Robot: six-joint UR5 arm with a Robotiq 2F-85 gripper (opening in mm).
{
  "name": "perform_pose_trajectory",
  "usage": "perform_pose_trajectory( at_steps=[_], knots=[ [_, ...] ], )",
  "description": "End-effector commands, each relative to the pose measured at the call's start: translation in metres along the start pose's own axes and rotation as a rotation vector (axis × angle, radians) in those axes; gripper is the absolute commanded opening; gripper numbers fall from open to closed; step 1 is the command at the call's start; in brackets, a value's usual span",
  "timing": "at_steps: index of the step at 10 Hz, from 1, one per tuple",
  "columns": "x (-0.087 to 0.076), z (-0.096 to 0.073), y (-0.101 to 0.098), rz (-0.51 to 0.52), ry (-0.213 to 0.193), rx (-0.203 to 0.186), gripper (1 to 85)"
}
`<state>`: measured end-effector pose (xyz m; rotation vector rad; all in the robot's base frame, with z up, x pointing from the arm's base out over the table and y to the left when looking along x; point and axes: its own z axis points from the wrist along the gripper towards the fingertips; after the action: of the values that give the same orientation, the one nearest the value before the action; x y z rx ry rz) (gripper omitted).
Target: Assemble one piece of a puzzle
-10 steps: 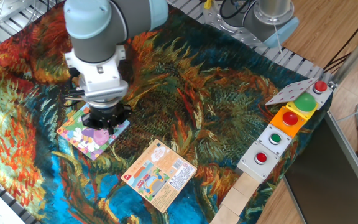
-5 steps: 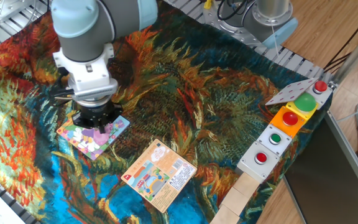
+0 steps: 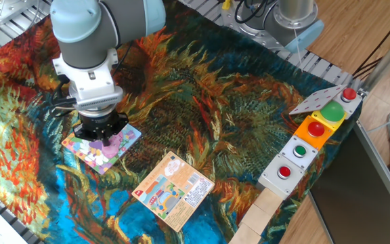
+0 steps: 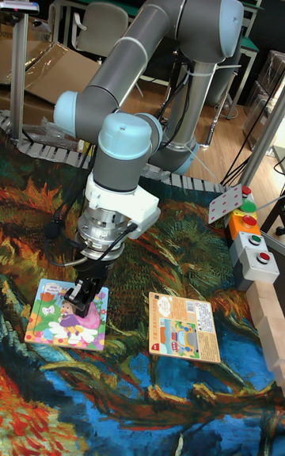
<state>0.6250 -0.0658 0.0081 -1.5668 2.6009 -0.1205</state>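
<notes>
The puzzle (image 3: 90, 150) lies flat on the painted cloth at the front left, a square cartoon board with a light-blue edge; in the tall fixed view the puzzle (image 4: 55, 315) shows a girl in purple and pink. My gripper (image 3: 99, 135) points straight down over the board's upper middle, its dark fingertips at or just above the surface. The tall fixed view has the gripper (image 4: 85, 296) over the board's right half, fingers close together. The piece is hidden under the fingers or lost in the board's pink print. I cannot tell which.
An orange-peach printed card (image 3: 173, 190) lies right of the board. A box of red and green buttons (image 3: 311, 139) stands at the right table edge, with wooden blocks (image 3: 263, 210) in front of it. The arm's base (image 3: 290, 17) is at the back.
The gripper and wrist have slid left across the board by a short distance, staying low over it. The board and the card have not moved.
</notes>
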Motion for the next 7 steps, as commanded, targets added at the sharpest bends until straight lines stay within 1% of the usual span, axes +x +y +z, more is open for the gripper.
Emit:
perform_pose_trajectory(
  at_steps=[1, 7],
  knots=[
    [-0.0024, 0.0006, 0.0013, 0.006, -0.015, -0.001, 1.3],
    [-0.0051, 0.0005, 0.0058, 0.009, -0.02, -0.006, 1.3]
  ],
)
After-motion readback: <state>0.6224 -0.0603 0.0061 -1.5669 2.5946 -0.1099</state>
